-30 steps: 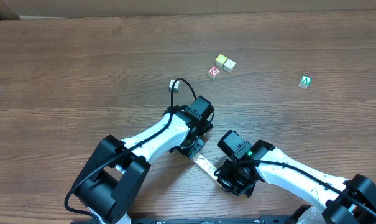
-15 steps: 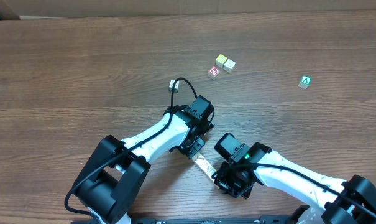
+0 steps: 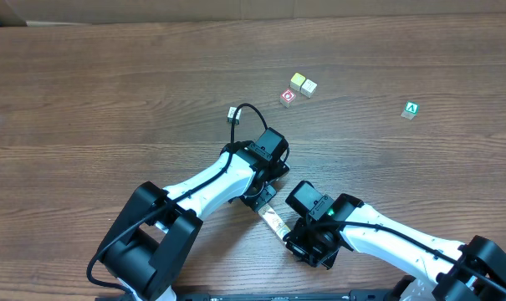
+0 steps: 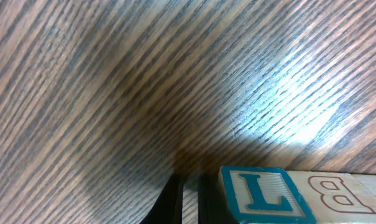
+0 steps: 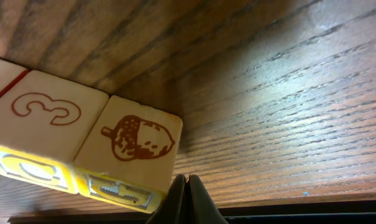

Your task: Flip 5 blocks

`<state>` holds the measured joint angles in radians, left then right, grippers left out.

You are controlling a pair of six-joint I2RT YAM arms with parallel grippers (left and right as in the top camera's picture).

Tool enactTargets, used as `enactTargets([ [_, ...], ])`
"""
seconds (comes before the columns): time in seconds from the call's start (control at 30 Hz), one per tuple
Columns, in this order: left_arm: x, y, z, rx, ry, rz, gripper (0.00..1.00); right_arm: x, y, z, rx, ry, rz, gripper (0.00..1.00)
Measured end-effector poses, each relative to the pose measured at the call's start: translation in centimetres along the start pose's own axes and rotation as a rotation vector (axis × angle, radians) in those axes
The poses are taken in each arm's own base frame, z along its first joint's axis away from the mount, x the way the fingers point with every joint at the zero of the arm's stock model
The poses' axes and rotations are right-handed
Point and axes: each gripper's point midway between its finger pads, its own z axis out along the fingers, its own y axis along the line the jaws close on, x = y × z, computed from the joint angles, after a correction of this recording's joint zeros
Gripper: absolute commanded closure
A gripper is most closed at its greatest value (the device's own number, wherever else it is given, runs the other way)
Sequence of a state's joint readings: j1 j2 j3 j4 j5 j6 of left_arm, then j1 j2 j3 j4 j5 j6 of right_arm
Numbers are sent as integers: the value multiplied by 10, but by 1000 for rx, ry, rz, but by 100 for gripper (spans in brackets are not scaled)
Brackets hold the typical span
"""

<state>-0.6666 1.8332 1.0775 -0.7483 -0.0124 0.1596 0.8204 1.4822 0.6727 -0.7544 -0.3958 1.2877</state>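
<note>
A short row of pale wooden blocks (image 3: 275,221) lies on the table between my two grippers. The left wrist view shows its end block with a blue "L" (image 4: 262,194) and beside it one with a red "B" (image 4: 337,193). My left gripper (image 4: 183,188) is shut and empty, just left of the "L" block. The right wrist view shows a block with a red "3" (image 5: 46,118) and an acorn block (image 5: 138,142). My right gripper (image 5: 186,185) is shut and empty, its tips at the acorn block's lower right corner.
Three cubes sit together farther back: a yellow-topped cube (image 3: 297,80), a cream one (image 3: 309,87) and a red-framed one (image 3: 288,97). A cube with a green "A" (image 3: 411,109) stands alone at the right. The table's front edge runs close behind both arms.
My right arm has slid a little to the left, closer to the row of blocks. The left arm and the loose cubes have not moved.
</note>
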Motion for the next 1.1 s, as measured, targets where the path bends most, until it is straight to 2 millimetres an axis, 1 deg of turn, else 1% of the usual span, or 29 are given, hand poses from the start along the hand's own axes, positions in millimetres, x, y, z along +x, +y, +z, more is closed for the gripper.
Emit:
enactTargets([
  [0.27,-1,0,0,-2,-5,58,96,1,1,1,-4,0,6,96],
  [1.1,-7,5,0,-28,-25,125,96,0,5,0,-17,-3,8,96],
])
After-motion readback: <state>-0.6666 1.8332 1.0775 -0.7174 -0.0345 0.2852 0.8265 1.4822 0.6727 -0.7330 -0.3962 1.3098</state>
